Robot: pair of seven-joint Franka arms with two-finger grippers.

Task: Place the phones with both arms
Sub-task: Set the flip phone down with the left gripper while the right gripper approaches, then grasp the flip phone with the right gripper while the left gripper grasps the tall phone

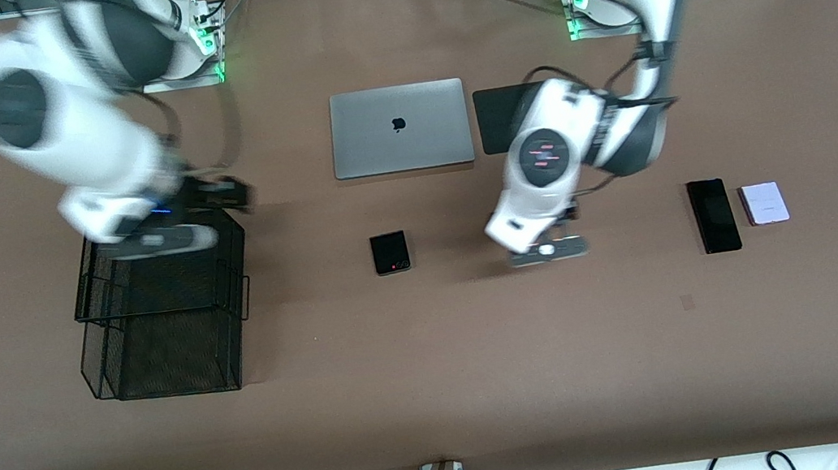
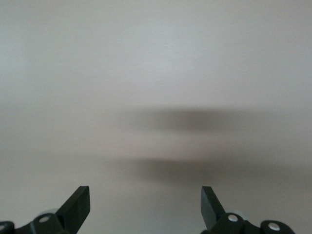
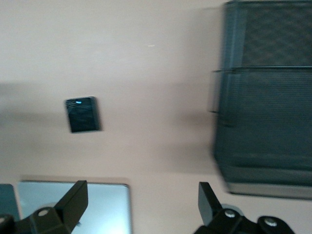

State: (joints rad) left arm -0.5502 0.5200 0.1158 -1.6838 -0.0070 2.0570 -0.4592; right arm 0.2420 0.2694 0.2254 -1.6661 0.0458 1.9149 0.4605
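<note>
Three phones lie on the brown table. The small squarish black phone (image 1: 390, 253) is near the middle and also shows in the right wrist view (image 3: 83, 114). The long slim black phone (image 1: 713, 215) and the pale pink-white phone (image 1: 764, 203) lie side by side toward the left arm's end. My left gripper (image 1: 548, 251) is low over bare table between the small black phone and the long one; its wrist view shows it open and empty (image 2: 146, 204). My right gripper (image 1: 225, 195) is blurred, over the mesh tray's edge, and is open and empty (image 3: 141, 202).
A black two-tier mesh tray (image 1: 163, 312) stands toward the right arm's end and shows in the right wrist view (image 3: 268, 122). A closed grey laptop (image 1: 399, 128) lies farther from the camera than the phones, with a black pad (image 1: 497, 119) beside it.
</note>
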